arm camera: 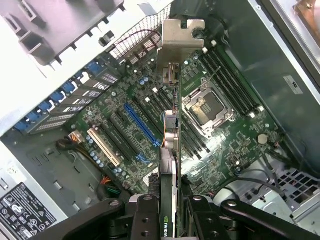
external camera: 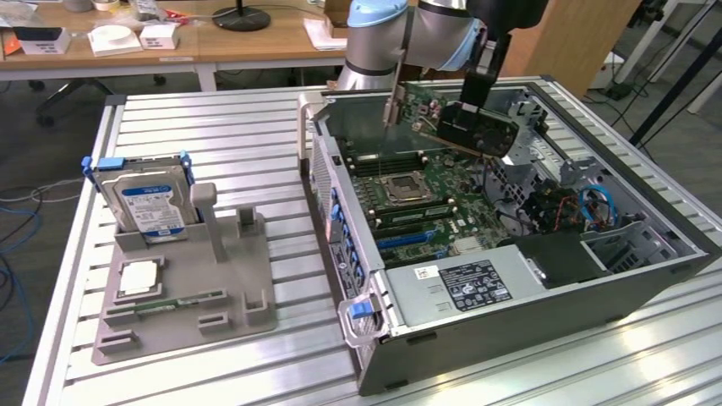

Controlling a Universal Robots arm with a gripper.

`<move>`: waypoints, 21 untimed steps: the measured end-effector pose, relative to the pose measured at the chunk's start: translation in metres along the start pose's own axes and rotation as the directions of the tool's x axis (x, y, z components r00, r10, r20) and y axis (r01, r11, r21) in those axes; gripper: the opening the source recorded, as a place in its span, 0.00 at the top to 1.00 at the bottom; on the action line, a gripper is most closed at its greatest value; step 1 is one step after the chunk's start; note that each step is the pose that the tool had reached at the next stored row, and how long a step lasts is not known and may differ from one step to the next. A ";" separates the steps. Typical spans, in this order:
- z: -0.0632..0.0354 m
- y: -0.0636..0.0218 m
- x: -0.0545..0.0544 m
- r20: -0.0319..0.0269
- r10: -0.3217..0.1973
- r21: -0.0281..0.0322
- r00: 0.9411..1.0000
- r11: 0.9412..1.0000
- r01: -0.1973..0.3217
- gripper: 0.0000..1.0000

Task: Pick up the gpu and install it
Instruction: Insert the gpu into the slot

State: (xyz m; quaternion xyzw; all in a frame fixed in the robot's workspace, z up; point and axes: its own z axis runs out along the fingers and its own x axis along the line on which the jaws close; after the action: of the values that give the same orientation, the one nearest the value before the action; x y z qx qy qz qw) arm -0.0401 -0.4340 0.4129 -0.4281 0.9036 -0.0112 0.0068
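The gpu, a green card with a black shroud and a silver bracket at one end, hangs tilted in the air above the open computer case. My gripper is shut on its upper edge. In the wrist view the gpu appears edge-on, running from my gripper out to its bracket. Below it lies the motherboard with a long blue slot and the CPU socket. The card is well clear of the board.
A grey fixture stand on the slatted table holds a blue-labelled hard drive, a CPU chip and a RAM stick. The case holds a silver-grey power supply, cables and drive cages.
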 end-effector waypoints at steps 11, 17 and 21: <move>0.0006 0.0003 0.000 0.002 -0.083 0.000 0.997 0.997 0.083 0.74; 0.0008 0.0006 -0.001 0.003 -0.122 0.000 0.993 0.993 0.122 0.74; 0.0008 0.0007 -0.001 0.004 -0.135 0.000 0.991 0.991 0.135 0.74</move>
State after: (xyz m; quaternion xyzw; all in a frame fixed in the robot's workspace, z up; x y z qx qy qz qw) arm -0.0401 -0.4330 0.4121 -0.4885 0.8725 -0.0107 0.0075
